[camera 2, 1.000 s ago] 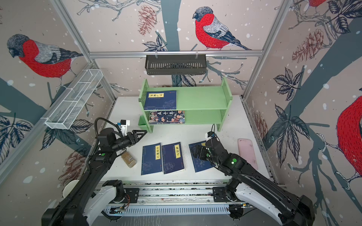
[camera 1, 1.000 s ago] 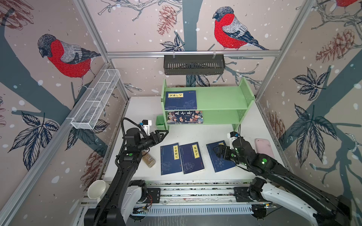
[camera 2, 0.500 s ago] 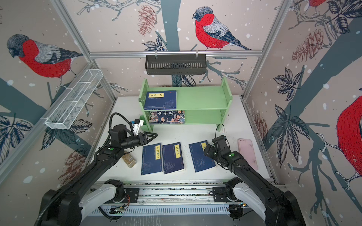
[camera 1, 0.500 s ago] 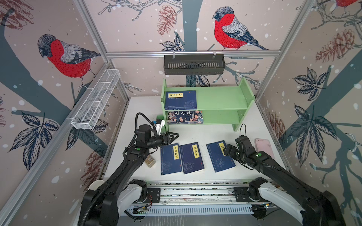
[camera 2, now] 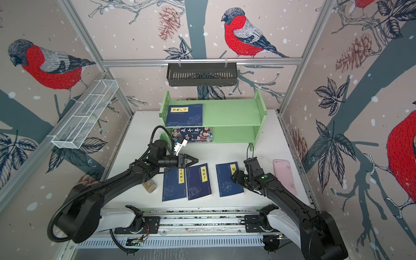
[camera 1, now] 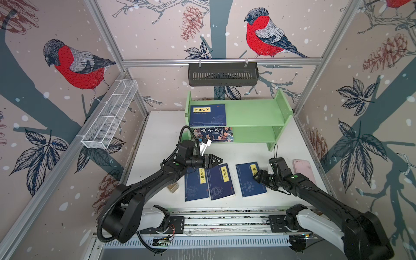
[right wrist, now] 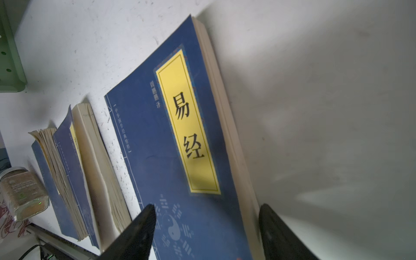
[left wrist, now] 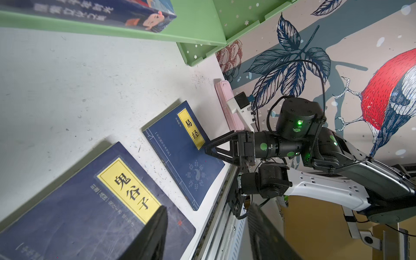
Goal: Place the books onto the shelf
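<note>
**While open, right gripper (right wrist: pixel 207 207) straddles rightmost navy book (camera 1: pixel 248 180)**

Its fingers (right wrist: pixel 139 229) flank the book's edge on the table (camera 1: pixel 247 153); whether they touch is unclear. Left gripper (camera 1: pixel 219 160), jaws parted, hovers over the middle book (camera 1: pixel 220 182). The green shelf (camera 1: pixel 252 113) holds an upper-tier navy book (camera 1: pixel 207 114) and a cartoon-cover book (camera 1: pixel 213 134).

Both top views: right tool (camera 1: pixel 256 177) covers lower half of yellow label (camera 1: pixel 254 167) on rightmost book (camera 1: pixel 247 186); left arm (camera 1: pixel 153 180) hides part of jar (camera 1: pixel 173 188). Left wrist view: cartoon-cover book (left wrist: pixel 101 11) cut off at frame edge.
</note>
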Controlling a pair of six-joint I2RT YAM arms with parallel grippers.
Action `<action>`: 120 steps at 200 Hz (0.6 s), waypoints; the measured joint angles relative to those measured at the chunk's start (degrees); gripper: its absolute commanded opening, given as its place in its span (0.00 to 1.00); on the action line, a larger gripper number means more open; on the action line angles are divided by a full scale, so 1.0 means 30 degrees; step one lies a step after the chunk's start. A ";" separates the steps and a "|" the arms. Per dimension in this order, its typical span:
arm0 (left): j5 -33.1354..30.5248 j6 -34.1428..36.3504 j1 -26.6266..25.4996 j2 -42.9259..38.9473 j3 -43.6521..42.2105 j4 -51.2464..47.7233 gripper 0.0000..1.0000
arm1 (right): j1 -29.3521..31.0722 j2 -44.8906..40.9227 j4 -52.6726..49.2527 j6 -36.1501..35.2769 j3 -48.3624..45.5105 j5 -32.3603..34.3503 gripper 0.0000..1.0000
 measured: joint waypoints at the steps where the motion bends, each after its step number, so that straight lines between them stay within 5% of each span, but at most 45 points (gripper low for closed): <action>1: 0.0007 0.0000 -0.0007 0.0036 0.0000 0.0022 0.56 | 0.0000 -0.0007 0.0015 0.0000 -0.0007 -0.0015 0.68; 60: 0.0029 -0.1384 -0.0947 0.2849 -0.0131 0.3104 0.54 | -0.0029 0.0488 0.0984 -0.0087 -0.0794 -0.1814 0.44; 120: -0.0270 -0.1188 -0.2135 0.2543 -0.0816 0.3825 0.55 | -0.0328 0.0379 0.1756 -0.0444 -0.1377 -0.2506 0.20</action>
